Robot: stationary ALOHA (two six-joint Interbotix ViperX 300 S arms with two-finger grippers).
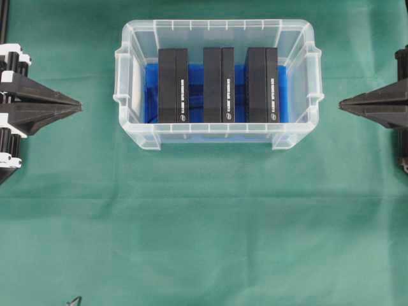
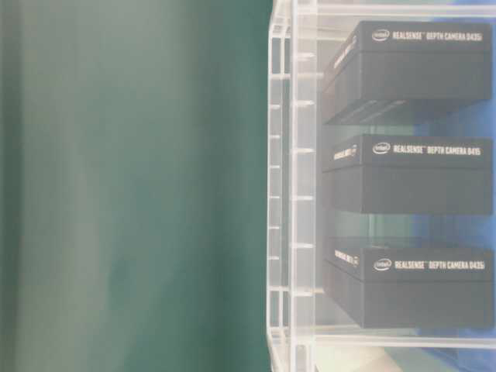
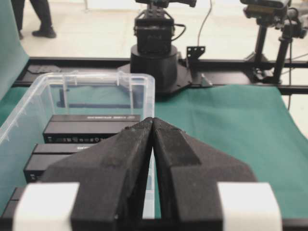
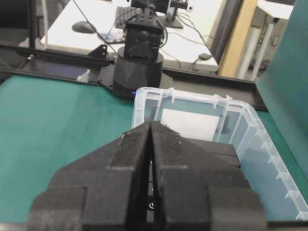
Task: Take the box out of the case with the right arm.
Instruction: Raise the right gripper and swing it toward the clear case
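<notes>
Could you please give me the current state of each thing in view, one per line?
case: open-topped, no lid, upright on the green cloth.
three black boxes: standing on edge side by side inside the case, untouched.
left gripper: shut, empty, clear of the case.
right gripper: shut, empty, clear of the case.

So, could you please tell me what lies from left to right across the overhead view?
Left tool → case's left wall → left box → middle box → right box → case's right wall → right tool.
</notes>
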